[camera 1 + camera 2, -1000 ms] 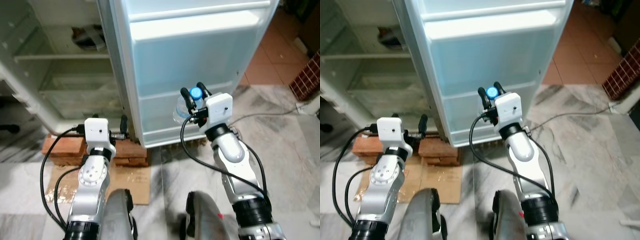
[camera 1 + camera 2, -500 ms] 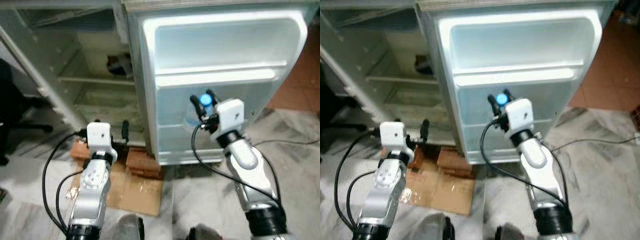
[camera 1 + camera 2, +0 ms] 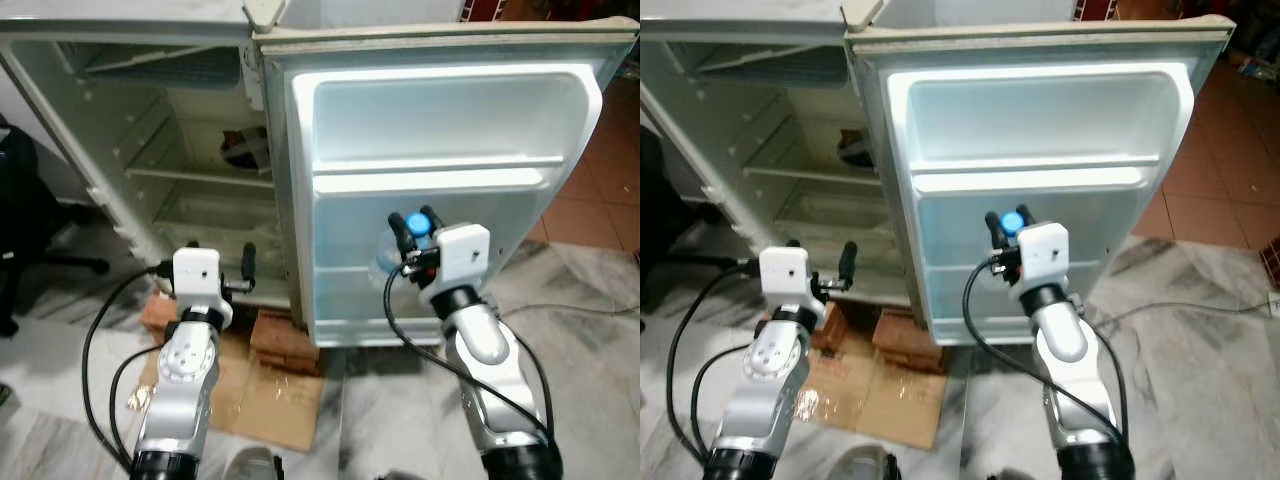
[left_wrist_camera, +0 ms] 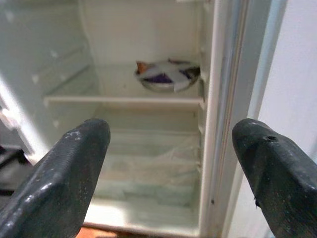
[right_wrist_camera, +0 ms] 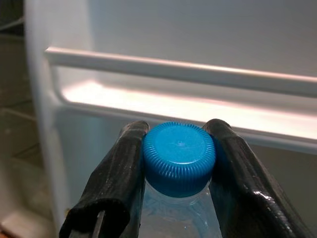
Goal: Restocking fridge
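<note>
Left wrist view: foil-covered bowl [image 4: 167,77] on the fridge shelf [image 4: 124,100].

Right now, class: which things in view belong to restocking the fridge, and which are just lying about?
Belongs to the job:
right gripper
water bottle it holds
fridge door
door shelf
fridge interior

Lying about:
bricks
cardboard
covered bowl
left gripper, idle

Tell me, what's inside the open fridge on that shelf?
A metal bowl with something purple and white in it sits on the fridge shelf. What lies deeper in the bowl is covered. The lower compartment looks bare.
</note>
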Robot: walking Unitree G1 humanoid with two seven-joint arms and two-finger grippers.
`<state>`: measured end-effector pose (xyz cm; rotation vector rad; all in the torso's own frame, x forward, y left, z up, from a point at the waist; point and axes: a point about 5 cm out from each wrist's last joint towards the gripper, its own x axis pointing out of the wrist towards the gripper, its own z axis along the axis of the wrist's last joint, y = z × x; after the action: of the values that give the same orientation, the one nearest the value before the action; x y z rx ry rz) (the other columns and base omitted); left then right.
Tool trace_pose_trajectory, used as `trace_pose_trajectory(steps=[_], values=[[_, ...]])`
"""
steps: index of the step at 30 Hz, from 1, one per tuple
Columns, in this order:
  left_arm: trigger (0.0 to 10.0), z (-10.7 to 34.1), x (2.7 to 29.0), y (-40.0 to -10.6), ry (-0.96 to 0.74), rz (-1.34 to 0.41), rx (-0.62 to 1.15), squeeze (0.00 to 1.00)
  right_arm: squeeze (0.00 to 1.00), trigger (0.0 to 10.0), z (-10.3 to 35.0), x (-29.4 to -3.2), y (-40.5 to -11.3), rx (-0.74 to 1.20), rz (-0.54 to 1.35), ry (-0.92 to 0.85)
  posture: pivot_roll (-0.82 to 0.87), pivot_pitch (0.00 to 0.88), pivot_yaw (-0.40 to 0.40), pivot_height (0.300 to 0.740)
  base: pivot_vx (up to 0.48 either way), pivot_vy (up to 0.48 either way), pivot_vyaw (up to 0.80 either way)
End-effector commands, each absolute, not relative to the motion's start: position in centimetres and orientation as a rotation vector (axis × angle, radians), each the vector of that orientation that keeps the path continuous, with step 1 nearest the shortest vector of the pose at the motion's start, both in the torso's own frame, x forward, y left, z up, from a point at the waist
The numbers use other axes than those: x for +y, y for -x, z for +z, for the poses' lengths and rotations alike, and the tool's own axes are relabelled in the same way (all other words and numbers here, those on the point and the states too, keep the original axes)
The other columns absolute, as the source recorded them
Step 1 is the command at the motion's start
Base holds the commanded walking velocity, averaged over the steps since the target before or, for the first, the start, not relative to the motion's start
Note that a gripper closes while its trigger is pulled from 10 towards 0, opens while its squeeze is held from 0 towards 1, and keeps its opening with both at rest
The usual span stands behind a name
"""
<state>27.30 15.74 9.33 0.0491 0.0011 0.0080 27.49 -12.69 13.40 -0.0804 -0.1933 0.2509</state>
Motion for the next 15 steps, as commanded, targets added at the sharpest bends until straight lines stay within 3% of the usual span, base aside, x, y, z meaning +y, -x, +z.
trace_pose_trajectory(steps=[1, 7, 8, 15], values=[[10.0, 9.2, 15.2, -27.2, -0.037, -0.007, 0.001, 0.00, 0.00, 10.0, 14.2, -13.5, -27.3, -0.234, 0.227, 0.117, -0.02, 0.001, 0.048, 0.740, 0.000, -0.401, 0.00], [10.0, 9.3, 15.0, -27.4, -0.034, -0.019, -0.003, 0.00, 0.00, 10.0, 14.6, -14.2, -27.6, -0.243, 0.208, 0.135, -0.03, 0.005, 0.047, 0.740, 0.000, -0.396, 0.00], [10.0, 9.4, 14.6, -27.4, 0.042, -0.026, -0.011, 0.00, 0.00, 10.0, 14.6, -14.4, -27.7, -0.247, 0.200, 0.134, -0.03, 0.004, 0.047, 0.740, 0.000, 0.000, 0.00], [10.0, 9.4, 14.6, -27.4, -0.001, 0.000, -0.010, 0.00, 0.00, 10.0, 15.0, -14.2, -27.7, -0.273, 0.217, 0.166, -0.03, 0.010, 0.043, 0.740, 0.000, 0.000, 0.00]])
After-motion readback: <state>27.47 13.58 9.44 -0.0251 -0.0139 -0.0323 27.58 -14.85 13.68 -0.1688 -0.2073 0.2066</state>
